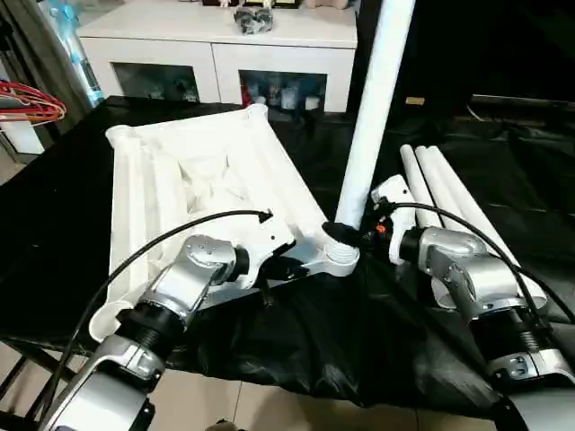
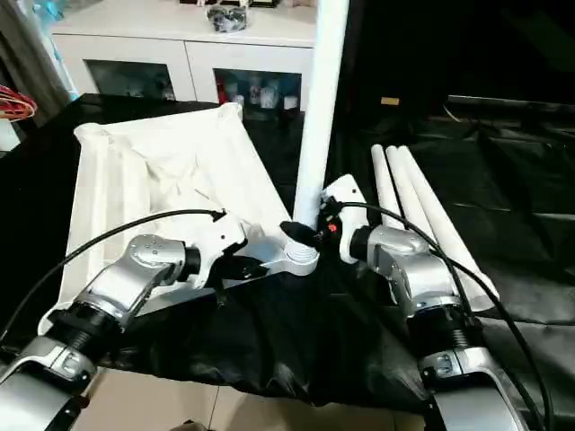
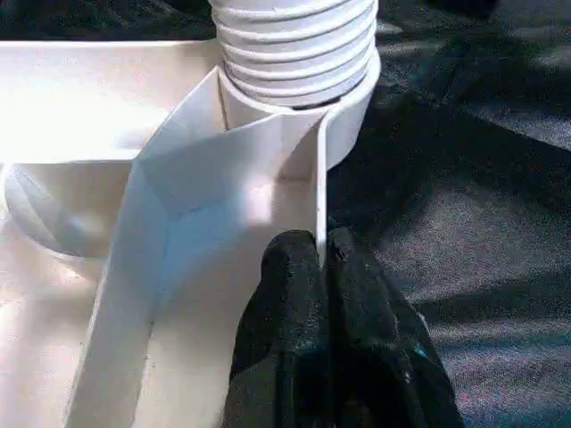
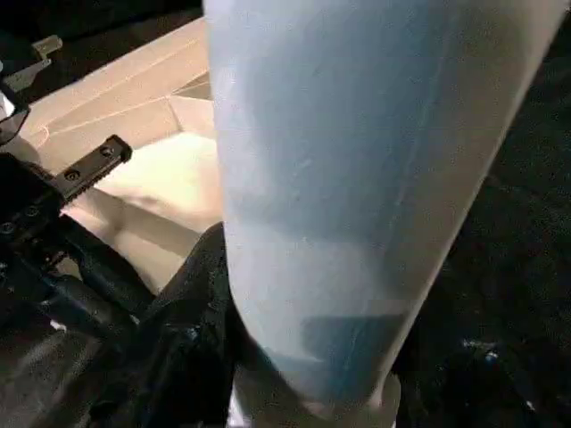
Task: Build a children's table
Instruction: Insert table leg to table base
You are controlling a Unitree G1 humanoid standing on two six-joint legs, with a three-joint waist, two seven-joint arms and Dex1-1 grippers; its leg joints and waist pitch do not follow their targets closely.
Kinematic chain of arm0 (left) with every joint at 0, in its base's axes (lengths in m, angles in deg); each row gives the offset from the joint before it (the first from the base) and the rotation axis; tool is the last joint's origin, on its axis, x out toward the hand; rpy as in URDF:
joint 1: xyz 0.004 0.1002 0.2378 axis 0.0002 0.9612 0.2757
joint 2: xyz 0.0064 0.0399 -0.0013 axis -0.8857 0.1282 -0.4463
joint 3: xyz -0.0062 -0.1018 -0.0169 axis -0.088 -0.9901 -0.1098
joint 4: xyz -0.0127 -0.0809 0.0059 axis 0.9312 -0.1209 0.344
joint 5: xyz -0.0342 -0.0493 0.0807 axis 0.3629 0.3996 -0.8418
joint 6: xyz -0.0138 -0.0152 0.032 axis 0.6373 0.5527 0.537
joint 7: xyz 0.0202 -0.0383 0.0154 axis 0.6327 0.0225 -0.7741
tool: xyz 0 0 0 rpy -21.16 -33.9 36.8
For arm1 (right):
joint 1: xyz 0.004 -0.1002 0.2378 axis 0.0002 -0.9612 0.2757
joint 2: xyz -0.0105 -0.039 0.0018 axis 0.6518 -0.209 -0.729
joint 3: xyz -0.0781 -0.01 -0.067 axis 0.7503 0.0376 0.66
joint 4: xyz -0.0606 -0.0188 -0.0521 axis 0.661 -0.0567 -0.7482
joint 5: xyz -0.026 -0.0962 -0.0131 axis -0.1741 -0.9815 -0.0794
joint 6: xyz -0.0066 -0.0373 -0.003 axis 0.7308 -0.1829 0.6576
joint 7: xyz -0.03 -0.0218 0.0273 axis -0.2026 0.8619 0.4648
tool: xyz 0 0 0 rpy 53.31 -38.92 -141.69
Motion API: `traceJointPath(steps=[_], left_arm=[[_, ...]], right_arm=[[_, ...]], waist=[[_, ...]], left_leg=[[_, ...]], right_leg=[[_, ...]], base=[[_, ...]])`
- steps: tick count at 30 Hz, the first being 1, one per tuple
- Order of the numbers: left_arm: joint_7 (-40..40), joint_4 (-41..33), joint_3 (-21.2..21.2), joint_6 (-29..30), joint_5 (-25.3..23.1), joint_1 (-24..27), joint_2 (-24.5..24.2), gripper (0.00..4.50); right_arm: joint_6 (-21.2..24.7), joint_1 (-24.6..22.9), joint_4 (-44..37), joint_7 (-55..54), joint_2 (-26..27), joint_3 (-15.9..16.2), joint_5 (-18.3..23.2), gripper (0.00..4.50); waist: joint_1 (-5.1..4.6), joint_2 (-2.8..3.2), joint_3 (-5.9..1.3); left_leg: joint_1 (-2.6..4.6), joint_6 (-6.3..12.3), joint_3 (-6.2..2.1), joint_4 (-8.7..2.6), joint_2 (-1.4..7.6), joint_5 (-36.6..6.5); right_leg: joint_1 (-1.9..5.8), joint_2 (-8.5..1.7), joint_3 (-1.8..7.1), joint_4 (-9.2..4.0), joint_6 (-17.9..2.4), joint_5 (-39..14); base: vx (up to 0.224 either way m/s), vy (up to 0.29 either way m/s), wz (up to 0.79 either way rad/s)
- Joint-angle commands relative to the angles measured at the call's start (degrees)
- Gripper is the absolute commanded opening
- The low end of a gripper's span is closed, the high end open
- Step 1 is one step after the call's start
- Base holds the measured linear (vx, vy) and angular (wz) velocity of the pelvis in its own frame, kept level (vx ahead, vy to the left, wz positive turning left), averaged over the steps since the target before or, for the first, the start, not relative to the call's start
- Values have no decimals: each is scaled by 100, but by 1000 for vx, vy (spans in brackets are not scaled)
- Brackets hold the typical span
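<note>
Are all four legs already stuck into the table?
No, just one leg stands in a corner socket of the table top; three spare legs lie on the black cloth beside it.

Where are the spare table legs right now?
In the left eye view, the three spare legs lie side by side on the black cloth, just beyond the right gripper.

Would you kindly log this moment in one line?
left gripper: shut on white plastic tabletop rim | right gripper: holding upright white leg
</note>
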Motion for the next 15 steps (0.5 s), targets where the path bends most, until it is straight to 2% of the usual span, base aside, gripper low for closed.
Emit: traceJointPath(steps=[1, 4, 6, 8, 10, 11, 15], left_arm=[[-42, 47, -159, -227, 158, -58, 173, 0], [-86, 81, -192, -243, 151, -70, 194, 0], [-104, 106, -223, -259, 138, -76, 214, 0], [-118, 126, -243, -273, 128, -79, 230, 0], [-135, 139, -257, -279, 127, -81, 239, 0], [-154, 147, -271, -281, 125, -81, 248, 0], [-189, 166, -297, -292, 118, -86, 267, 0]], right_arm=[[-68, -109, 150, -27, 37, -165, 103, 190], [-196, -240, 187, 10, 43, -278, 194, 190], [-332, -381, 248, 24, 57, -381, 258, 190], [-470, -512, 311, 19, 89, -473, 289, 190], [-538, -593, 330, 21, 127, -540, 319, 190], [-618, -662, 349, 14, 157, -578, 334, 190], [-923, -854, 434, -52, 185, -555, 235, 190]], waist=[[-12, -81, -318], [-8, -78, -316], [0, -80, -324], [15, -70, -318], [33, -76, -336], [43, -70, -330], [54, -60, -324]], left_leg=[[73, 128, -113, -423, 211, -1694], [85, 142, -112, -423, 215, -1722], [66, 167, -119, -439, 224, -1656], [88, 185, -107, -435, 223, -1708], [63, 218, -114, -453, 224, -1584], [61, 232, -108, -454, 228, -1557], [74, 227, -111, -462, 231, -1618]], right_leg=[[210, -401, 230, -631, -676, -2897], [198, -406, 229, -651, -664, -2961], [213, -404, 232, -632, -668, -2879], [193, -412, 236, -661, -665, -2938], [231, -415, 232, -642, -684, -2805], [220, -414, 241, -643, -691, -2760], [208, -418, 236, -661, -678, -2882]], base=[[0, 0, 0], [0, 0, 0], [0, 0, 0], [0, 0, 0], [0, 0, 0], [0, 0, 0], [0, 0, 0]])
